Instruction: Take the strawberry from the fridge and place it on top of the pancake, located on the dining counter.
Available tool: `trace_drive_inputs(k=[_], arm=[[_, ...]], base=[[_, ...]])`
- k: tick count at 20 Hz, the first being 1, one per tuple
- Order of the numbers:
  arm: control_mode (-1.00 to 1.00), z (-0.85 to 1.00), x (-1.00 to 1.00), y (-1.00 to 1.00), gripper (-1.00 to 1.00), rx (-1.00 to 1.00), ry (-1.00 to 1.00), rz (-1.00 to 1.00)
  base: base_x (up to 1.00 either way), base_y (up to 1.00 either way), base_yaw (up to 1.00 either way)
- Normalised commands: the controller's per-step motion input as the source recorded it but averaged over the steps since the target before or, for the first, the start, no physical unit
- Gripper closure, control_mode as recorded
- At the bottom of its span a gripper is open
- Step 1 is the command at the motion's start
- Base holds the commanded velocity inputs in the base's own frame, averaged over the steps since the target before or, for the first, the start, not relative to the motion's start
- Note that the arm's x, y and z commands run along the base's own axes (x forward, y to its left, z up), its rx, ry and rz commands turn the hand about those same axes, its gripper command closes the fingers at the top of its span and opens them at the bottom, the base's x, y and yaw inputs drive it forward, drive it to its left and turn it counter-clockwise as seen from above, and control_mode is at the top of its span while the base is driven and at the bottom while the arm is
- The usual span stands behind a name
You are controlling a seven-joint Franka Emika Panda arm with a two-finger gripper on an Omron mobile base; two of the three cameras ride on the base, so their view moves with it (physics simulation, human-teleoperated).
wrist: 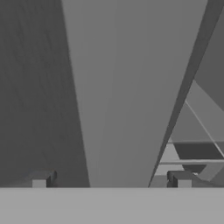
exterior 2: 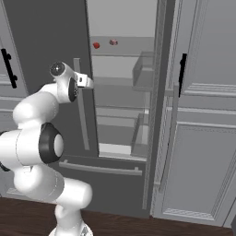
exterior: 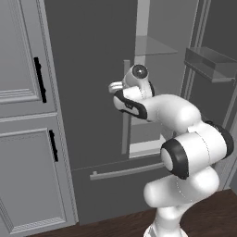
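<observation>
Strawberry sits on your fridge's upper shelf; your gripper gapes wide, empty, at the left door's handle.

Light-grey panelled cabinets with black handles stand at frame left; dark wood floor runs below.

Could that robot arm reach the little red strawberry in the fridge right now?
Probably yes, with some repositioning. The fridge stands open on the right side, and the strawberry sits uncovered on an upper shelf. The open gripper faces the closed left door's bar handle.
</observation>
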Motion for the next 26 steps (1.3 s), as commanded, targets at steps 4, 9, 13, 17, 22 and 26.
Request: trace_drive_inputs(k=[4, 9, 13, 17, 22, 26], arm=[[-1.00, -0.17, 0.50, 0.01, -1.00, -0.03, -0.06, 0.00], [-1.00, -0.16, 0.48, 0.00, -1.00, -0.03, -0.17, 0.00], [-1.00, -0.02, 0.44, 0.00, -1.00, 0.00, -0.07, 0.00], [-1.00, 0.00, 0.22, 0.00, 1.00, 0.00, 0.00, 0.00], [-1.00, -0.01, -0.11, 0.03, 1.00, 0.00, 0.00, -0.06], [-1.00, -0.02, -0.55, 0.14, 1.00, 0.00, 0.00, -0.16]], base=[[0.00, 0.00, 0.00], [0.00, 0.00, 0.00], [0.00, 0.00, 0.00], [0.00, 0.00, 0.00], [0.00, 0.00, 0.00], [0.00, 0.00, 0.00]])
